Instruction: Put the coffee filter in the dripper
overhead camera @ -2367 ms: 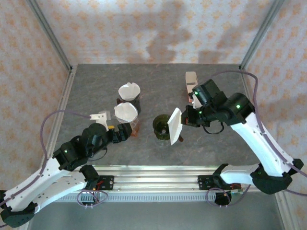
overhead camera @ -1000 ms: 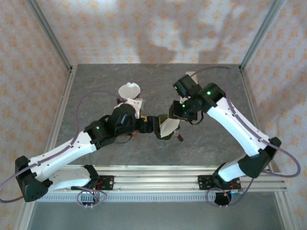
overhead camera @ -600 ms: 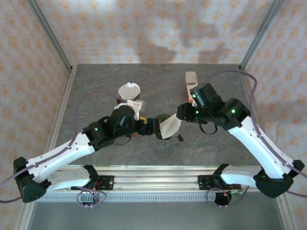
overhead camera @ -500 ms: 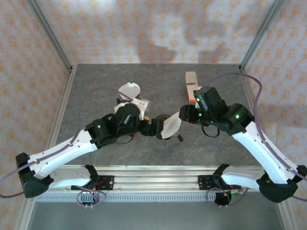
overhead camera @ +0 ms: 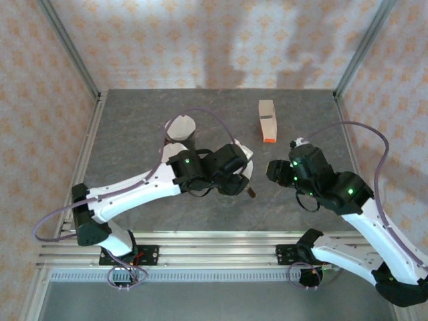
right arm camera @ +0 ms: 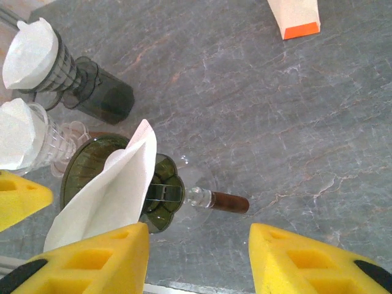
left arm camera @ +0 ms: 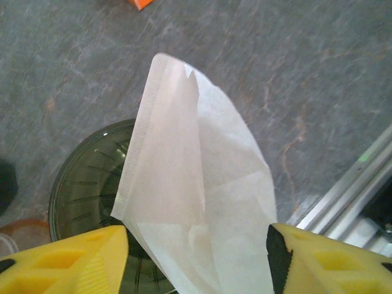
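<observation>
The left pincer (left arm camera: 197, 237) stands part-way open, and the white paper coffee filter (left arm camera: 196, 177) spans the whole gap between its yellow fingers (left arm camera: 73, 260). Both sides of the paper reach the pads or very nearly, and I cannot tell whether it is squeezed or merely bracketed. The filter is a flattened cone. Its lower part sits down inside the dark green glass dripper (left arm camera: 79, 190) at the lower left of the left wrist view, while its upper part leans up and out past the rim, not spread against the wall. It looks thin, very light and limp, so it will likely crease or buckle under any firm push and spring back little. The safest hold seems to be a gentle pinch near the top along the crimped edge, easing it down rather than pressing on the flat face. From above, the left arm reaches from the lower left to the middle of the frame, its wrist bent over the dripper. The right pincer (right arm camera: 196, 236) is open and empty over bare worktop (right arm camera: 288, 128), just right of the dripper, with its arm folded back toward the lower right.
</observation>
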### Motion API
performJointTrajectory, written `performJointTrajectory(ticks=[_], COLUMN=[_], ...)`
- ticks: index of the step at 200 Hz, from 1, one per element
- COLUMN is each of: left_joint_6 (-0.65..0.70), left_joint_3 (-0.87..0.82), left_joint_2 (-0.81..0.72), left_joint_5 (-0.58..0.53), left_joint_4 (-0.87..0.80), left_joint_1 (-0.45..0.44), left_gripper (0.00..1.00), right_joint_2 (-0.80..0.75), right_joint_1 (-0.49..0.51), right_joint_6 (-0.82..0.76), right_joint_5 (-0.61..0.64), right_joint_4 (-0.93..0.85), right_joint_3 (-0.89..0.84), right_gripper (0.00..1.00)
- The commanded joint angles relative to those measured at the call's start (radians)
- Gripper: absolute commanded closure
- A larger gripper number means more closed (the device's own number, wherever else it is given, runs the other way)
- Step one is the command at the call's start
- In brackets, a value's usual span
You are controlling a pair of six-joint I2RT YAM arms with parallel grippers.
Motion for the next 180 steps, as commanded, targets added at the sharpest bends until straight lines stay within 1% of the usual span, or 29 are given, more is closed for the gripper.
performJointTrajectory(ticks=[1,62,98,110,152,180], left_joint_6=[0.040,0.034,0.035,0.036,0.013,-0.053], left_joint_3=[0.055,0.076,0.088,0.088,0.087,0.047], left_joint_2=[0.002,0.022,0.041,0.045,0.043,0.014], left_joint_5=[-0.077,-0.098,-0.069,-0.066,-0.065,-0.018], left_joint_4=[-0.077,-0.075,-0.071,-0.073,-0.065,-0.042], left_joint_1=[-0.009,-0.009,-0.009,-0.009,0.002,0.048], left_gripper=[0.42,0.56,0.64,0.70,1.00,1.00], right_joint_2=[-0.029,-0.033,-0.033,-0.033,0.007,0.064], right_joint_1=[0.006,0.005,0.005,0.005,0.005,0.005], right_joint_6=[0.023,0.017,0.022,0.017,-0.039,-0.067], right_joint_5=[0.051,0.024,0.025,0.024,-0.014,-0.048], right_joint_4=[-0.007,0.008,0.011,0.011,0.007,0.036], right_joint_3=[-0.024,-0.049,-0.043,-0.038,-0.011,0.001], right_gripper=[0.53,0.53,0.52,0.52,0.52,0.52])
